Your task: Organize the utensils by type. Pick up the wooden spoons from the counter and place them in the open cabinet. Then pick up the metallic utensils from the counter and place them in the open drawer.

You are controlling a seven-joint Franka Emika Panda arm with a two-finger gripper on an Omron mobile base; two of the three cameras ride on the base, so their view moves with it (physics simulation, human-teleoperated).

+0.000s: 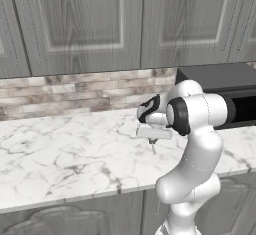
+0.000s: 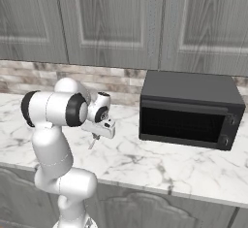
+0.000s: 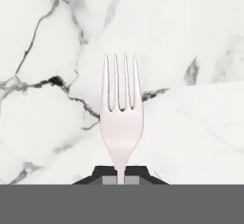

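A thin silver fork (image 3: 120, 118) hangs just above the white marble counter (image 3: 190, 123), tines pointing away from the hand. My gripper (image 3: 121, 173) is shut on the fork's handle, its dark fingertips (image 3: 138, 172) meeting at the neck below the head. From the left base view the gripper (image 1: 153, 144) hangs just above the counter (image 1: 65, 149) with the fork (image 1: 154, 149) poking down from it. In the right base view the gripper (image 2: 95, 138) holds the fork (image 2: 92, 144) left of the black oven (image 2: 189, 108). The wooden spoons, the open cabinet and the open drawer are out of view.
The black box-shaped oven (image 1: 225, 96) stands at the right on the counter. Shut grey wall cabinets (image 1: 100, 19) hang above a brick backsplash (image 1: 75, 91). Grey arched-panel doors (image 2: 140, 207) run below the counter's front edge.
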